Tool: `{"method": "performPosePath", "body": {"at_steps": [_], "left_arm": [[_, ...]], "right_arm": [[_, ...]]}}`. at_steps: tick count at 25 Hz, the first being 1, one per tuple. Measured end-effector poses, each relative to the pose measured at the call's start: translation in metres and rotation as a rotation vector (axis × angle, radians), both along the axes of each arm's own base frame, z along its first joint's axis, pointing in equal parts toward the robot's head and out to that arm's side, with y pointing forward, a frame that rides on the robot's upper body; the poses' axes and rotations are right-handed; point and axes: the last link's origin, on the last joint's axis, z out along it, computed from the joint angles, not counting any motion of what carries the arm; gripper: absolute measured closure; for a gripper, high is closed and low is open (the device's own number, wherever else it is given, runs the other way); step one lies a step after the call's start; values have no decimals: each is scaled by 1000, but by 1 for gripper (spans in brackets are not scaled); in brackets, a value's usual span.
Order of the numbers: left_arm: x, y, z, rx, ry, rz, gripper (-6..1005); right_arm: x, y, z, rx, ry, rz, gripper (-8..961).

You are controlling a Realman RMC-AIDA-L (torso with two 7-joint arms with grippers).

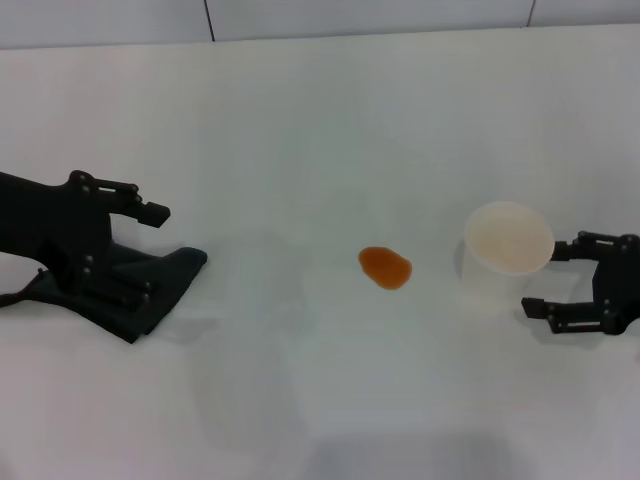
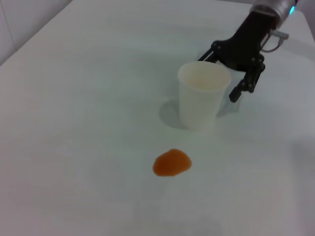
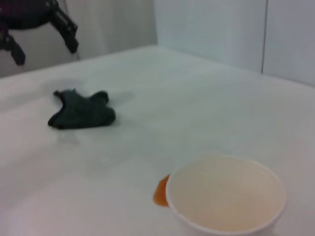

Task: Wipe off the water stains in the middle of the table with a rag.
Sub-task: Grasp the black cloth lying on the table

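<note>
The water stains are one small glossy orange blob [image 1: 385, 267] in the middle of the white table [image 1: 300, 130], also visible in the left wrist view [image 2: 171, 162] and peeking out beside the cup in the right wrist view [image 3: 160, 191]. The dark rag [image 1: 150, 290] lies crumpled at the left, flat on the table [image 3: 81, 110]. My left gripper [image 1: 150, 252] hovers open above the rag and holds nothing; the right wrist view shows it [image 3: 47, 51] raised clear of the cloth. My right gripper [image 1: 540, 280] is open at the far right.
A white paper cup [image 1: 508, 240] stands upright just right of the blob, with the right gripper's open fingers [image 2: 236, 93] close to its right, not shut on it. The cup [image 3: 226, 196] looks empty. A wall runs along the table's far edge.
</note>
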Motion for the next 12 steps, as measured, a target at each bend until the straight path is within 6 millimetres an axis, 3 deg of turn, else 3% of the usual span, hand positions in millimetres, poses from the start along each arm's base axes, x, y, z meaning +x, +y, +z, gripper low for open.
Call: {"method": "performPosePath", "body": {"at_steps": [12], "left_arm": [[-6, -1, 1, -1, 32, 21, 127]], "right_arm": [[-73, 25, 45, -188, -169, 130, 118]]}}
